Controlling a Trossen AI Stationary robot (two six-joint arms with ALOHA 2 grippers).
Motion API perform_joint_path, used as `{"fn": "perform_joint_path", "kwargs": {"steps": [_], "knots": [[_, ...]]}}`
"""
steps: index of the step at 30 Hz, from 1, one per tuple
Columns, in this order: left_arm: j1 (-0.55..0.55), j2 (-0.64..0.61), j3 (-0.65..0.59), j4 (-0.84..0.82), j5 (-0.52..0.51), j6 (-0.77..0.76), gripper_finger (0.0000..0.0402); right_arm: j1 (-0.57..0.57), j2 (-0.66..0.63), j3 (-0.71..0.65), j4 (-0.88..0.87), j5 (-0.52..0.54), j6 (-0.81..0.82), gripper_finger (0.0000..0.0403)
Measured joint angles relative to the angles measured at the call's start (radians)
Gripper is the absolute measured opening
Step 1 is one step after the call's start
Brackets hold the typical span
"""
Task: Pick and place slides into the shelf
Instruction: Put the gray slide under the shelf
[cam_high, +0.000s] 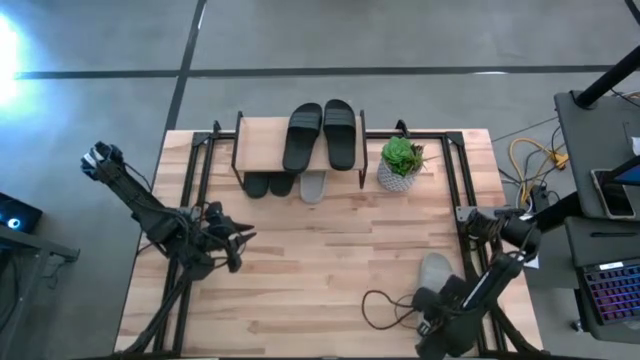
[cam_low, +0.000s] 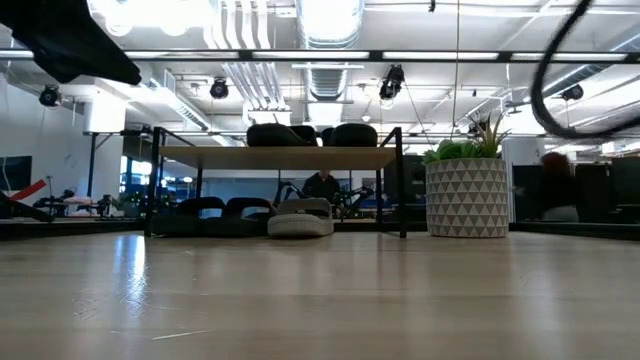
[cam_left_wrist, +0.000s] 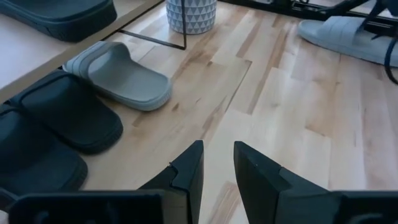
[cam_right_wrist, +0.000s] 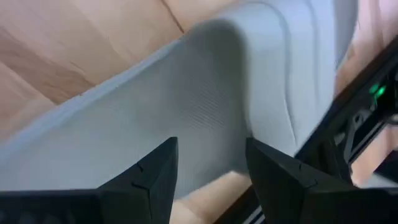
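Observation:
The shelf (cam_high: 270, 145) stands at the table's far edge with two black slides (cam_high: 320, 135) on its top plank. Under it lie two more black slides (cam_high: 270, 184) and one light grey slide (cam_high: 314, 186), soles on the table; the low view shows that grey slide (cam_low: 298, 218) too. The second grey slide (cam_high: 436, 270) lies near the table's right near corner. My right gripper (cam_right_wrist: 211, 171) is open right over it, the slide (cam_right_wrist: 205, 93) filling its wrist view. My left gripper (cam_left_wrist: 217, 165) is open over bare table at the left, facing the shelf. My right gripper's open fingers (cam_right_wrist: 149, 180) stand close over the grey slide's wide strap (cam_right_wrist: 211, 118), coming from above. Whether they touch it I cannot tell.
A potted plant (cam_high: 400, 165) in a white patterned pot stands right of the shelf. A black cable loop (cam_high: 380, 305) hangs above the table beside my right gripper. Black frame rails run along the table's left and right sides. Bare wood (cam_high: 330, 250) lies between the arms.

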Motion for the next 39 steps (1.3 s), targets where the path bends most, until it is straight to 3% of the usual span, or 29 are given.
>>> {"fn": "perform_joint_path", "kwargs": {"steps": [9,15,29,39], "knots": [[0.018,0.010,-0.002,-0.001,-0.001,0.001,0.0076,-0.025,0.027,-0.038,-0.017,0.017,-0.029,0.0180],[0.038,0.002,-0.002,-0.001,0.002,0.001,0.0076,-0.029,0.005,0.047,-0.216,0.032,0.022,0.0180],[0.078,0.002,-0.004,-0.001,0.003,0.037,0.0076,-0.016,0.037,0.082,-0.206,0.125,-0.209,0.0180],[0.078,0.003,-0.004,-0.001,0.010,0.037,0.0076,-0.019,0.039,0.012,-0.213,0.166,-0.237,0.0180]]}}
